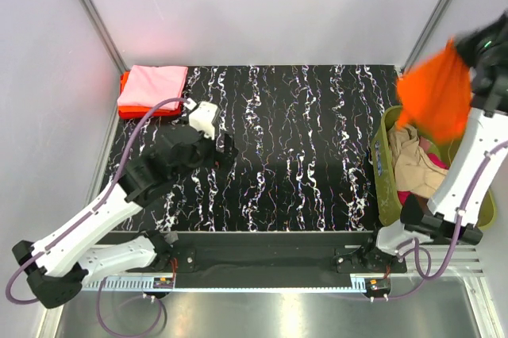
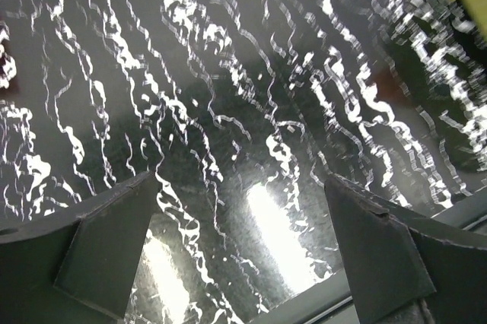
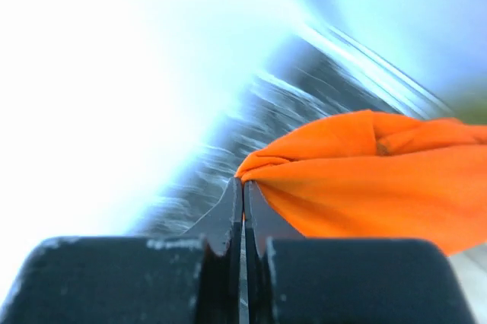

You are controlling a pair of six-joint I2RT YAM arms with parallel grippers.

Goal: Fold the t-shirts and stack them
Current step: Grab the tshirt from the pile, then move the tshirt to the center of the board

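Note:
My right gripper (image 1: 463,43) is raised high at the far right and shut on a bright orange t-shirt (image 1: 435,94), which hangs from it above the basket. In the right wrist view the jaws (image 3: 243,187) pinch a bunched edge of the orange cloth (image 3: 365,179). A folded light pink t-shirt (image 1: 153,86) lies on a folded red-orange one (image 1: 128,108) at the table's far left corner. A beige t-shirt (image 1: 417,165) and a magenta one (image 1: 409,196) lie in the basket. My left gripper (image 1: 228,150) is open and empty over the black marbled table (image 2: 228,96), left of centre.
An olive-green plastic basket (image 1: 386,183) stands at the table's right edge beside the right arm. White walls with metal posts close the back and sides. A metal rail runs along the near edge by the arm bases.

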